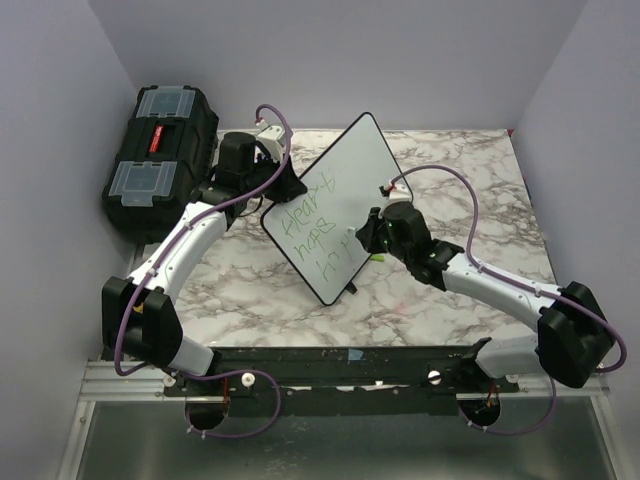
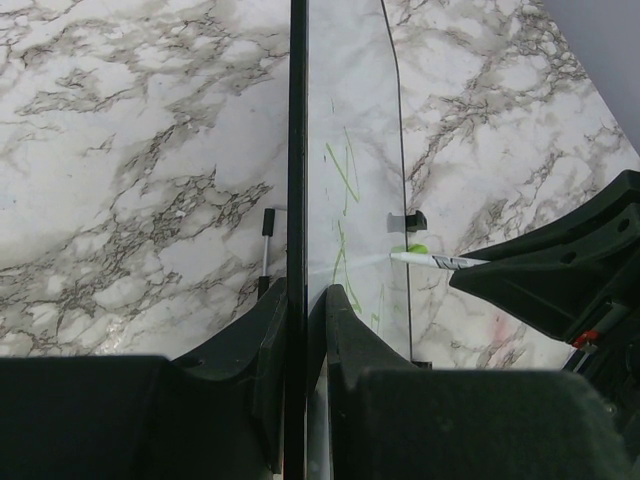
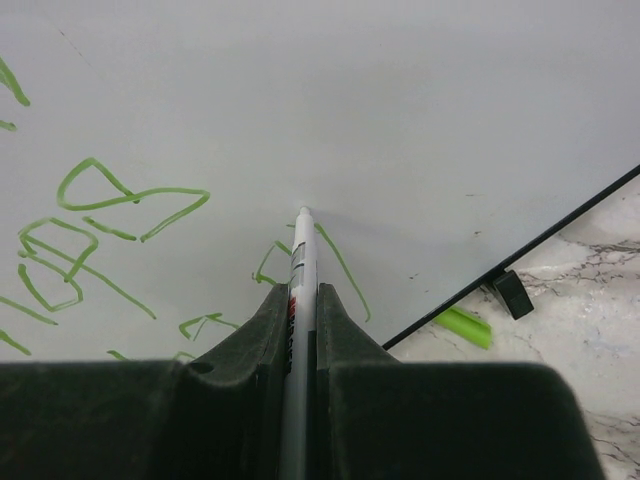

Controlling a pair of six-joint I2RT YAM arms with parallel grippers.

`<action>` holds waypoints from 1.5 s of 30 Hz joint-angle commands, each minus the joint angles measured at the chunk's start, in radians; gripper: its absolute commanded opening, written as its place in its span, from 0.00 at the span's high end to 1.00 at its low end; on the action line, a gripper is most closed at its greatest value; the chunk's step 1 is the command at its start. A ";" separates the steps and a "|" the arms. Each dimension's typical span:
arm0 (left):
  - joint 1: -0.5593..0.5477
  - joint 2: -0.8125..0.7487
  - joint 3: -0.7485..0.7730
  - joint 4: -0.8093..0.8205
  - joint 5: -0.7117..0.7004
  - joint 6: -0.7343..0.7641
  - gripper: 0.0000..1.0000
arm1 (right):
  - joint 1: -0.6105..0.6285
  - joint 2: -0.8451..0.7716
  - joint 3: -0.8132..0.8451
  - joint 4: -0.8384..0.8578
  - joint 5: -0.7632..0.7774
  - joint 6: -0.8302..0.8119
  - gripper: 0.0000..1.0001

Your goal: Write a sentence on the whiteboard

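The whiteboard (image 1: 345,180) stands tilted over the middle of the marble table, with its black edge (image 2: 297,150) pinched in my left gripper (image 2: 305,292), which is shut on it. Green handwriting, the sentence (image 1: 313,232), runs in three lines across the board's lower half; part of it shows in the right wrist view (image 3: 110,205). My right gripper (image 3: 301,292) is shut on a white marker (image 3: 298,265), whose tip touches the board (image 3: 380,100) beside the latest strokes. The left wrist view shows that marker (image 2: 440,261) meeting the board from the right.
A black toolbox (image 1: 160,160) with clear lid compartments sits at the table's far left. A green marker cap (image 3: 463,327) and a small black clip (image 3: 513,293) lie on the marble just past the board's lower edge. Grey walls close in three sides.
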 commanded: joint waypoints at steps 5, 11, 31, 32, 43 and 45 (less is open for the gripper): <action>-0.014 -0.001 -0.032 -0.053 -0.024 0.101 1.00 | 0.004 0.043 0.038 0.028 0.022 -0.015 0.99; -0.013 -0.002 -0.032 -0.052 -0.021 0.101 1.00 | 0.003 0.069 0.058 0.012 0.060 -0.015 0.99; -0.011 -0.006 -0.033 -0.050 -0.019 0.100 1.00 | 0.004 0.064 0.002 -0.026 0.035 0.025 0.99; -0.011 -0.005 -0.033 -0.049 -0.020 0.099 1.00 | 0.003 0.059 -0.003 -0.026 0.029 0.028 0.99; -0.011 -0.010 -0.035 -0.050 -0.020 0.096 1.00 | 0.003 0.032 -0.009 -0.068 -0.068 0.033 0.99; -0.011 -0.012 -0.036 -0.051 -0.019 0.097 1.00 | 0.004 0.025 -0.012 -0.072 -0.078 0.034 0.99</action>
